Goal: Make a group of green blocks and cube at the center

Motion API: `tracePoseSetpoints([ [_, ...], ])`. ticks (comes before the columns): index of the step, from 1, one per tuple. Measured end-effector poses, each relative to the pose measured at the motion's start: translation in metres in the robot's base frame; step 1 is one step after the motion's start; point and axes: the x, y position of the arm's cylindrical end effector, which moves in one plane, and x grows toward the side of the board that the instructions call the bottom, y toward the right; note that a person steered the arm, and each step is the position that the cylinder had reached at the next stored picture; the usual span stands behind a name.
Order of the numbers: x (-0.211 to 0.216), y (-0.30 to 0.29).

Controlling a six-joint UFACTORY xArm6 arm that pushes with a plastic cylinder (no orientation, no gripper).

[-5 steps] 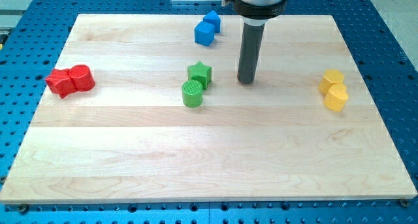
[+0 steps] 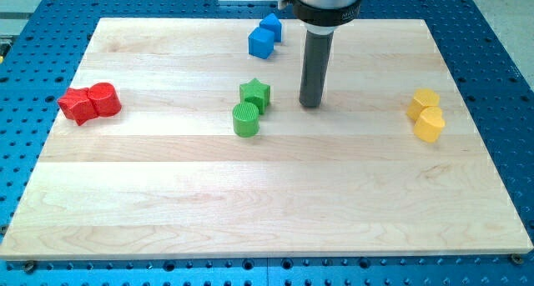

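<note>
Two green blocks, a star [image 2: 255, 93] touching a cylinder [image 2: 245, 119], sit near centre. The tip [image 2: 311, 105], holding nothing, stands at their three o'clock. Blue cube [image 2: 261, 42] waits at twelve; push it gently downward.

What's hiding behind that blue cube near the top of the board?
Behind the blue cube sits a second blue block, touching it. Only its peaked upper part shows; the cube covers its lower front, so its full shape stays unclear. My tip stands apart, lower and to the view's right.
</note>
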Motion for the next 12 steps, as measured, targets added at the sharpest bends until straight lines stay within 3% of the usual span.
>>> tracePoseSetpoints([
  [3, -0.034, 0.025],
  [4, -0.093, 0.038],
  [5, -0.178, 0.039],
  [6, -0.200, 0.012],
  [7, -0.186, -0.047],
  [9, -0.071, -0.131],
  [10, -0.061, -0.128],
  [11, -0.117, -0.125],
  [12, -0.125, -0.062],
])
